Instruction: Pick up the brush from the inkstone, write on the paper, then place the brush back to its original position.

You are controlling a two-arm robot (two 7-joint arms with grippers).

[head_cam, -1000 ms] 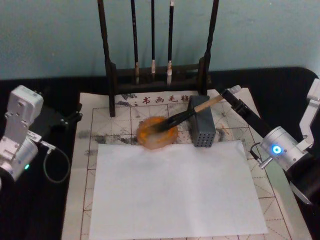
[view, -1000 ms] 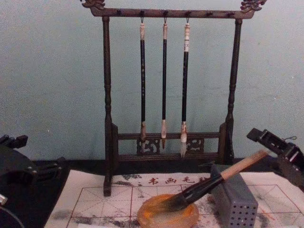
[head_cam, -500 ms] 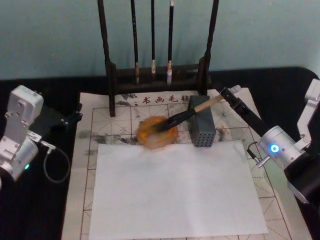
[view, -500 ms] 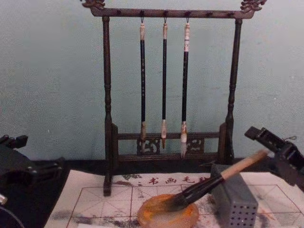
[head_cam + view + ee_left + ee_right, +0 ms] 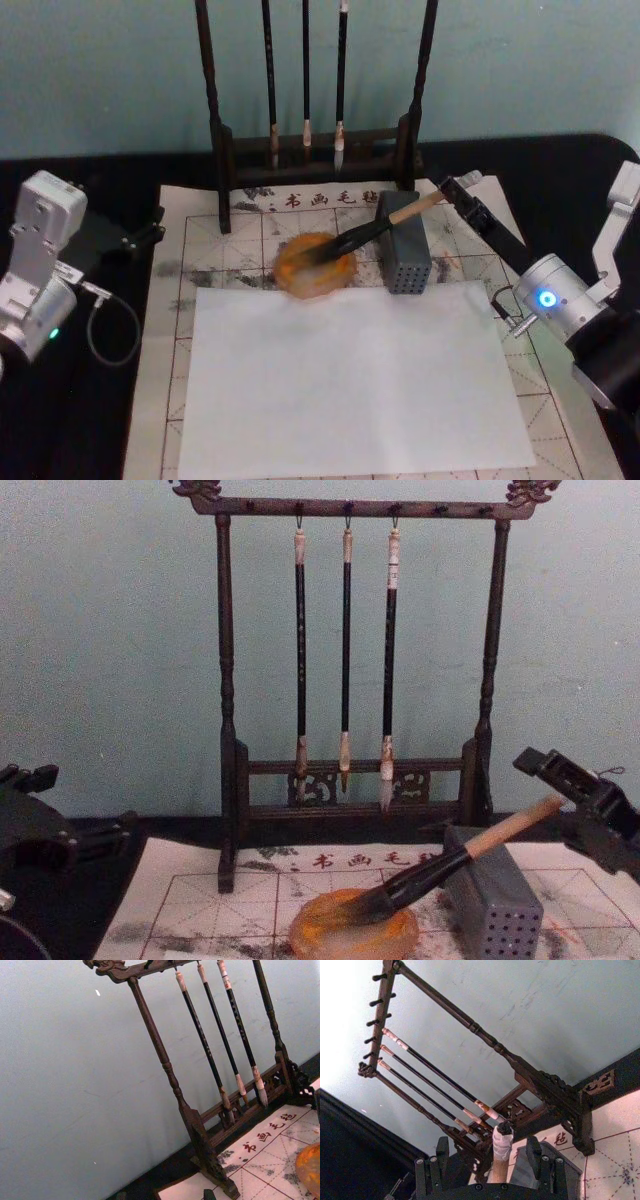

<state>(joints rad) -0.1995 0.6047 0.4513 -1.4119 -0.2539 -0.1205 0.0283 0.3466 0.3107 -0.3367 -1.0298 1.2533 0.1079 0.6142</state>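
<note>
Right gripper (image 5: 487,1146) spread wide, fingers (image 5: 534,1154) either side of brush (image 5: 366,231) end cap; contact unclear. Brush slopes away from gripper: handle on grey block (image 5: 405,258) just past fingertips, bristles in inkstone (image 5: 322,287) farther on. Gridded paper (image 5: 205,250) under all, blank sheet (image 5: 350,385) beside gripper's arm. Left gripper (image 5: 140,238) parked well apart, at paper's left edge.

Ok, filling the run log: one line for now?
right hand: open around brush end | brush: on inkstone | left hand: parked
</note>
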